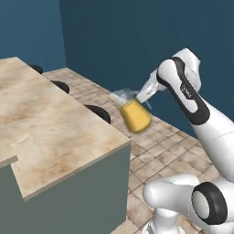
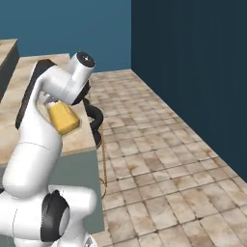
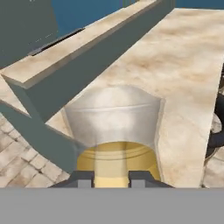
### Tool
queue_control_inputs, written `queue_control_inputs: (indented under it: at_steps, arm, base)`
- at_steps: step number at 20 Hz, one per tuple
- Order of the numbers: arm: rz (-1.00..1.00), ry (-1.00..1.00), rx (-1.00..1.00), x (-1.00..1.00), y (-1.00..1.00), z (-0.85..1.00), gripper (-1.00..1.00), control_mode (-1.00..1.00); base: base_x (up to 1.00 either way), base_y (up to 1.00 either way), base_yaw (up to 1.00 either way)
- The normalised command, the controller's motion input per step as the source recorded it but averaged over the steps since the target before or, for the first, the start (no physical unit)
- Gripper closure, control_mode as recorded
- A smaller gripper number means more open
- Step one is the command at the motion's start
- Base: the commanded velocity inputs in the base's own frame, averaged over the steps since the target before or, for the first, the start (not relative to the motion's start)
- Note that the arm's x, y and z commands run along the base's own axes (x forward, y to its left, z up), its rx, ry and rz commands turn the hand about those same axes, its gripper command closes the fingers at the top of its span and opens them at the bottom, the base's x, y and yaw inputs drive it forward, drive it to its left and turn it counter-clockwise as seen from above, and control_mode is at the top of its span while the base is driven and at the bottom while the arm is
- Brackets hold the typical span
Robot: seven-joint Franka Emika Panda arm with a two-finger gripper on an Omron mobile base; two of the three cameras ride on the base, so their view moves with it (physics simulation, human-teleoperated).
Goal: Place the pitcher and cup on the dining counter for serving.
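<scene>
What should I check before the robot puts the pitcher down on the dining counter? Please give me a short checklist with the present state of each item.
1. Pitcher in the pincer: ok, the tips sit on either side of it in the hand view.
2. Pitcher upright: not ok, it hangs tilted in the left base view.
3. Pitcher over the dining counter: not ok, in the left base view it hangs beyond the counter's edge, over the tiled floor.
4. Free landing spot: ok, the counter top ahead is bare in the hand view.
5. Liquid level safe from spilling: cannot tell.
6. Stools clear of the path: ok, they sit lower than the top.
</scene>
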Motion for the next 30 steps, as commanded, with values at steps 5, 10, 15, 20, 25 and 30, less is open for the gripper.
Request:
queue_control_inputs:
  at_steps: [5,10,15,20,25,30]
  arm:
    - [0.44,0.02,0.12,0.99,0.72,-0.05,1.0,-1.0]
    - [0.42,0.06,0.17,0.71,0.83,-0.07,1.0,-1.0]
    - [0.23,0.01,0.21,0.07,0.82,-0.12,1.0,-1.0]
    - [0.11,0.0,0.19,0.07,0.78,-0.22,1.0,-1.0]
    - [0.0,0.0,0.0,0.43,0.8,-0.28,1.0,-1.0]
    - [0.0,0.0,0.0,0.34,0.46,-0.31,1.0,-1.0]
  base:
    - [0.0,0.0,0.0]
    - [0.0,0.0,0.0]
    - [0.0,0.0,0.0]
    - [0.0,0.0,0.0]
    - [0.0,0.0,0.0]
    - [0.0,0.0,0.0]
